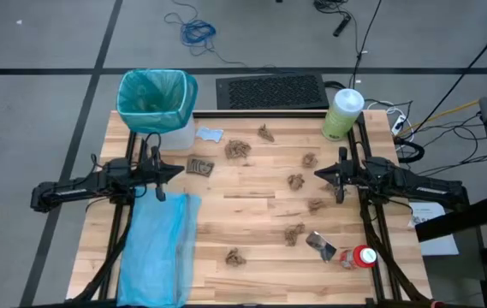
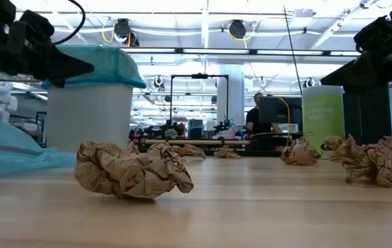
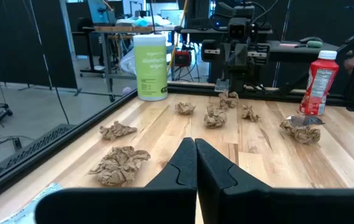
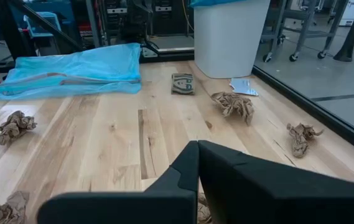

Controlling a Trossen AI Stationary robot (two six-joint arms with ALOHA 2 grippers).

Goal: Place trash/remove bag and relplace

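Crumpled brown paper wads (image 1: 237, 149) are lying scattered across the wooden table (image 1: 252, 214), none yet in the bin, with a silvery wrapper (image 1: 320, 245) and a small red-and-white bottle (image 1: 363, 256) sitting near the front right corner and a pale blue scrap (image 1: 210, 134) resting just beside the white bin (image 1: 175, 128). The teal-green bag (image 1: 153, 94) is lining that bin at the table's back left corner, its rim folded over the top, while the pale sky-blue replacement bag (image 1: 157, 248) is lying flat along the left edge. A tall green canister (image 1: 342, 113) is standing at the back right. The left gripper (image 1: 173, 170) is hovering above the table between the bin and the replacement bag, its fingers pressed together and holding nothing; the right gripper (image 1: 322, 175) is hanging over the right half of the table, among the wads, its fingers likewise closed on nothing. By all appearances the task is sitting at its very start: the trash-gathering step is in hand and no piece is picked up. The next move is likely calling for one gripper to spread its fingers, drop onto the nearest wad, pinch it and carry it over to the lined bin, the bag swap waiting until the table's trash is inside.
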